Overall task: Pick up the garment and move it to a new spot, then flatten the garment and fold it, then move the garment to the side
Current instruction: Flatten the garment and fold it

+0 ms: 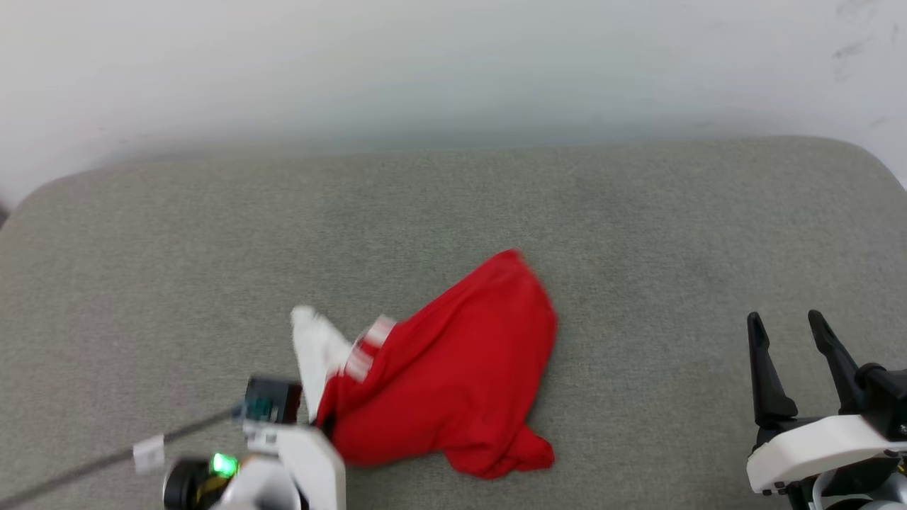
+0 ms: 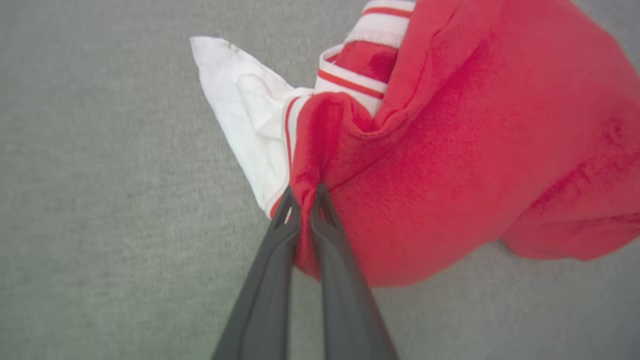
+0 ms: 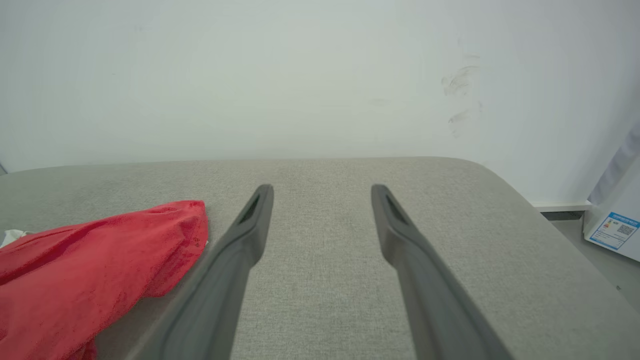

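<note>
Fingers (image 2: 270,280) of my left gripper (image 2: 302,192) were pinched nearly together on a fold of the garment (image 2: 450,150). They held it right where the red cloth met the white sleeve (image 2: 240,110). The fold stuck up between the two dark tips. Just past the tips I saw the striped trim (image 2: 350,80), red and white, curled over on itself. The white sleeve poked out to one side like a little flag.

From my head, the garment was a red T-shirt, all bunched up in a lump and not flat. It sat on the near middle part of the grey cushion (image 1: 638,212), right beside my left arm. Most of it lay on the cushion. I could not tell if the end I held was lifted off it. The cloth looked a bit blurry.

My right gripper (image 1: 785,319) was at the lower right, well apart from the garment. Its two fingers were spread wide and held nothing. They pointed away from me over the cushion. In the right wrist view, the red lump lay off to the left of those fingers.

Farther back, the grey cushion had round corners. Behind it stood a pale wall (image 1: 453,64) with a few dark scuff marks (image 3: 457,85). Past the cushion's right corner was a white box (image 3: 612,230) with a blue label.
</note>
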### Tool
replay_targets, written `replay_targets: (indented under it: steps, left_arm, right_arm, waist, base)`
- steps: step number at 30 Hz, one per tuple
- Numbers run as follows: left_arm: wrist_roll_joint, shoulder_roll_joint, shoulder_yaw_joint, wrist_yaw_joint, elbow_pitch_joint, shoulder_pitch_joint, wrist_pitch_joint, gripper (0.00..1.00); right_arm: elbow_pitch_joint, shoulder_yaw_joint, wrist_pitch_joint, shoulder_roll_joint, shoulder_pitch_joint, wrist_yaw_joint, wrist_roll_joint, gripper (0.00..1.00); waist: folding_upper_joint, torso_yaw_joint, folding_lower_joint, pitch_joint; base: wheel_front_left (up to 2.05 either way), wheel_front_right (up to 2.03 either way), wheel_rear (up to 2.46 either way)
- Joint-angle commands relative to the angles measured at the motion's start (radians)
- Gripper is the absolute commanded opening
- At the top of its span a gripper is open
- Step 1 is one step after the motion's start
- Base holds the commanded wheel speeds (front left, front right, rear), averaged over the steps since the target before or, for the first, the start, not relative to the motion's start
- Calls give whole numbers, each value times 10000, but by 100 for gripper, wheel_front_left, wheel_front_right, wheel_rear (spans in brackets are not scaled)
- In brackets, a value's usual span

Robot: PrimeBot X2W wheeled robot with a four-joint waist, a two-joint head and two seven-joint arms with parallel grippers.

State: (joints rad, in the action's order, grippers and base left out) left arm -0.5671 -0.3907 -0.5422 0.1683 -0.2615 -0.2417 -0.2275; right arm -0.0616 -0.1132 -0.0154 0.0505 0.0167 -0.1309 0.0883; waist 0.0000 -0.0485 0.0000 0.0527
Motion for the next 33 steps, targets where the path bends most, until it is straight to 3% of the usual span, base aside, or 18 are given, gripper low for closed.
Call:
replay_targets:
  steps: [1, 3, 4, 5, 6, 14, 20, 28, 33]
  left_arm:
    - [-288, 9, 88, 184, 111, 738, 1, 0]
    - [-643, 123, 83, 290, 67, 1461, -182, 0]
    - [-743, 188, 68, 351, 33, 1731, -222, 14]
    - [-846, 232, 68, 421, -10, 1969, -225, 81]
    - [-961, 316, 51, 422, -1, 2150, -220, 100]
    - [-492, 283, 563, 923, 872, 1950, 1270, 100]
    - [-329, -245, 794, 887, 1389, 1377, 1065, 100]
    - [-275, -1589, 478, -132, 1513, -728, -1427, 100]
    - [-675, -1936, 251, -796, 1056, -1801, -3100, 100]
  right_arm:
    - [-105, 2, 44, -6, 86, 3, -20, 100]
    - [-182, 5, 97, -6, 142, 3, -29, 100]
    - [-214, -2, 111, -5, 166, 5, -36, 100]
    - [-230, 15, 141, -5, 192, 3, -36, 100]
    - [-248, 24, 155, -5, 223, 3, -32, 100]
    - [-466, 52, 306, -5, 387, 3, -30, 100]
    - [-603, 36, 380, -5, 430, 3, 7, 100]
    - [-843, 168, 359, -5, -13, 3, 57, 100]
    - [-762, 195, 197, -6, -346, 3, 138, 100]
  waist:
    - [0, 175, 0, -158]
    - [0, 258, 0, -237]
    - [0, 293, 0, -259]
    - [0, 312, 0, -297]
    - [0, 327, 0, -330]
    - [0, 389, 0, -519]
    - [0, 329, 0, -504]
    - [0, 38, 0, 394]
    - [0, -247, 0, 1124]
  base:
    - [0, 0, 0]
    - [0, 0, 0]
    - [0, 0, 0]
    - [0, 0, 0]
    - [0, 0, 0]
    - [0, 0, 0]
    - [0, 0, 0]
    - [0, 0, 0]
    - [0, 0, 0]
